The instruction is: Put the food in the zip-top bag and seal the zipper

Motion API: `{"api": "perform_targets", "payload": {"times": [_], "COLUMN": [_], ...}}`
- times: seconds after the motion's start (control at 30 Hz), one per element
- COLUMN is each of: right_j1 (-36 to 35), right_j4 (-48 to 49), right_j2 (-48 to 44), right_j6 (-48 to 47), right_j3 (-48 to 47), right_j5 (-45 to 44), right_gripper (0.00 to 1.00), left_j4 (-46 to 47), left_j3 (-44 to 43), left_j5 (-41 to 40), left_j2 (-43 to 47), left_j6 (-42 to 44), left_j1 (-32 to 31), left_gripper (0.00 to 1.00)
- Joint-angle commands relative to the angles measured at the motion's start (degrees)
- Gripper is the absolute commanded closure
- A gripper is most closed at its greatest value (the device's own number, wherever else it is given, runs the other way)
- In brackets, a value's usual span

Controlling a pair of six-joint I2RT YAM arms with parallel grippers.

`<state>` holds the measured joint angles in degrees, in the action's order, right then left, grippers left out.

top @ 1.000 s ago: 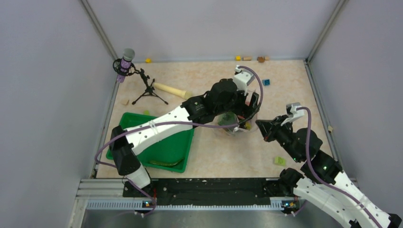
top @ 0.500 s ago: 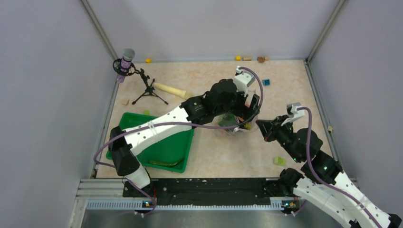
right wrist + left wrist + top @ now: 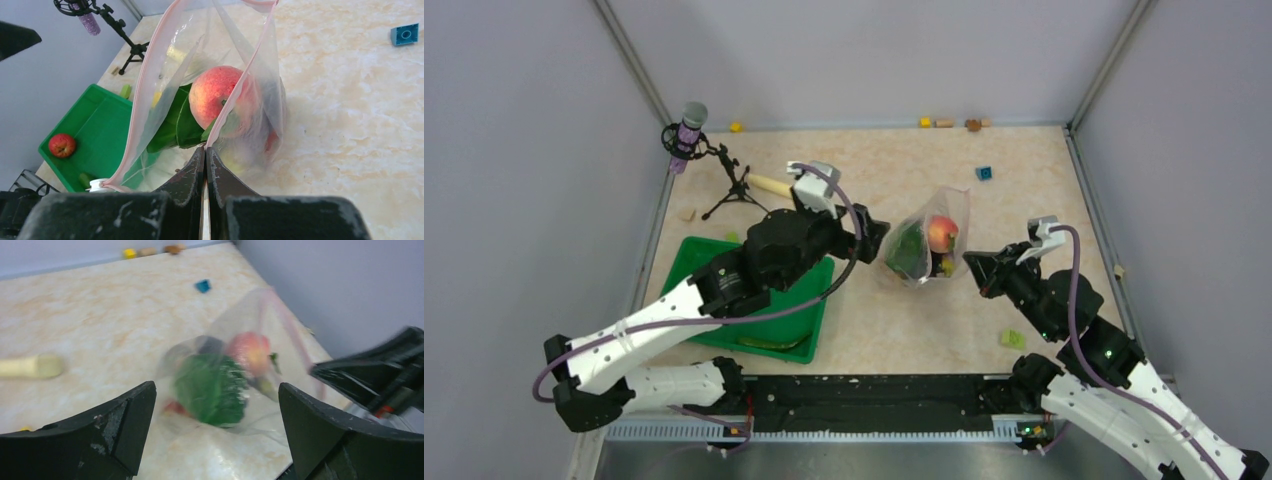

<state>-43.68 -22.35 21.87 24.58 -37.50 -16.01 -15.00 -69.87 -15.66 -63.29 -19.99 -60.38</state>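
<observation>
Clear zip-top bag (image 3: 200, 40), with peach (image 3: 217, 97) and bok choy (image 3: 175, 125) inside, stands just ahead of the right gripper (image 3: 206, 160), whose fingers clamp its zipper (image 3: 142, 92) edge, evidently to prop the mouth open; left gripper (image 3: 216, 390) fingers stand wide apart, empty, facing it.

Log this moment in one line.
left claw open | right claw shut on zip-top bag | peach, bok choy inside | zipper unsealed | red fruit in tray
</observation>
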Motion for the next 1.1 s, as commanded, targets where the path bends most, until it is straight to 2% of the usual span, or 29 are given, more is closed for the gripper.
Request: {"api": "perform_targets", "payload": {"times": [0.0,0.07,0.1,0.17,0.3,0.4,0.47,0.53,0.77,0.93,1.07], "right_j1": [0.44,0.43,0.39,0.41,0.46,0.43,0.44,0.43,0.44,0.45,0.44], "right_j4": [3.23,3.01,2.75,2.67,2.49,2.4,2.32,2.32,2.32,2.37,2.35], "right_j2": [0.19,0.14,0.16,0.12,0.42,0.42,0.52,0.57,1.22,1.66,1.98], "right_j6": [-0.37,-0.34,-0.36,-0.32,-0.3,-0.28,-0.28,-0.19,-0.29,-0.25,-0.23], "right_j3": [-0.48,-0.63,-0.79,-0.96,-1.01,-1.0,-1.0,-1.0,-1.03,-0.95,-0.92], "right_j5": [-0.62,-0.3,-0.26,-0.38,-0.39,-0.33,-0.4,-0.48,-0.28,-0.27,-0.9], "right_gripper": [1.0,1.0,1.0,1.0,1.0,1.0,1.0,1.0,1.0,1.0,1.0], "left_j4": [-6.39,-13.79,-19.24,-25.11,-26.67,-29.91,-31.27,-33.16,-33.24,-35.17,-34.53], "left_j3": [6.89,9.44,10.39,12.68,19.59,22.88,23.78,23.9,27.72,30.12,32.8], "left_j5": [-29.52,-38.42,-40.03,-38.33,-28.95,-31.3,-35.71,-36.83,-32.66,-31.67,-32.08], "left_j2": [4.72,6.16,6.59,7.28,8.69,9.06,8.85,8.23,7.26,7.57,8.95], "left_j6": [-11.52,-20.29,-26.39,-34.08,-39.64,-44.6,-45.73,-46.87,-47.73,-48.47,-50.23], "left_j1": [0.13,0.91,2.1,6.88,21.0,26.61,28.86,32.04,43.47,53.05,58.35], "left_gripper": [0.03,0.03,0.03,0.03,0.03,0.03,0.03,0.03,0.03,0.03,0.03]}}
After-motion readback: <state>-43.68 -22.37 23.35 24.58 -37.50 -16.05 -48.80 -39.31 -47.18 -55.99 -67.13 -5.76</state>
